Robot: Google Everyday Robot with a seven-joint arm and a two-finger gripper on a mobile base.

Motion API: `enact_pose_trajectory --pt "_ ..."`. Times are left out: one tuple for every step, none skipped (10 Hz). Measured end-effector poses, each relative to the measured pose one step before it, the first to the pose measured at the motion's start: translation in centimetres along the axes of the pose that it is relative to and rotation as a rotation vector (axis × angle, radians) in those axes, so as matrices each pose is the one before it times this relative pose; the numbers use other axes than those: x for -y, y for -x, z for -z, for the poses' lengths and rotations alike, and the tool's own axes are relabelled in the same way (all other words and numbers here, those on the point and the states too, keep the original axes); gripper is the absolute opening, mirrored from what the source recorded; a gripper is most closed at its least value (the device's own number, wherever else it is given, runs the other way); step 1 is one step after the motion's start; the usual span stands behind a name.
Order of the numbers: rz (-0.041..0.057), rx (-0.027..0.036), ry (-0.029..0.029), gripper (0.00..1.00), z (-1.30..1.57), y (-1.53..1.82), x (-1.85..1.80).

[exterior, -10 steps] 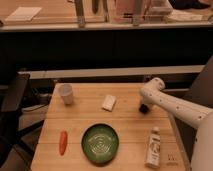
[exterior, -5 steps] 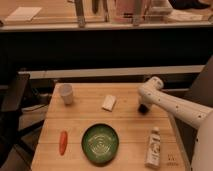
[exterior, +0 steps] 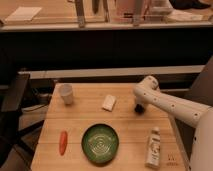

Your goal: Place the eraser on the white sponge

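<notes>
The white sponge (exterior: 108, 102) lies flat on the wooden table (exterior: 75, 120), right of centre and towards the back. My gripper (exterior: 140, 108) hangs from the white arm just to the sponge's right, low over the tabletop and pointing down. It is shut, and the small dark lump at its tip looks like the eraser (exterior: 140, 109). No other dark block shows on the table. A short gap of bare wood separates the gripper from the sponge.
A white cup (exterior: 66, 93) stands at the back left. A green plate (exterior: 100, 143) sits front centre, with a carrot (exterior: 63, 142) to its left. A white bottle with a white cap (exterior: 153, 147) lies front right. A black chair (exterior: 12, 105) is beside the table's left edge.
The gripper has shifted slightly left towards the sponge, staying low, and has just shut. Nothing else on the table has moved.
</notes>
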Motion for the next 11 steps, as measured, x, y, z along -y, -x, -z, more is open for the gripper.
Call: enact_pose_trajectory --pt "0.00267 0.00028 -0.00120 0.03 0.163 0.076 0.003" --pt "0.00442 0.00114 0.00016 0.03 0.104 0.308 0.204" --pt "0.00534 0.00176 -0.00218 0.03 0.140 0.329 0.464" --pt "0.00455 0.00132 -0.00212 0.03 0.134 0.199 0.267" --pt "0.00538 0.00106 -0.00093 0.03 0.223 0.259 0.297" --pt "0.00282 0.00062 -0.00036 0.03 0.113 0.097 0.104" --pt "0.00434 0.00099 -0.00086 0.03 0.088 0.159 0.155" --pt "0.00650 0.00143 -0.00174 0.03 0.122 0.227 0.260" --pt "0.00744 0.00256 -0.00015 0.03 0.141 0.427 0.456" --pt "0.00744 0.00135 -0.00190 0.03 0.120 0.239 0.464" --pt "0.00706 0.00292 -0.00059 0.03 0.106 0.270 0.357"
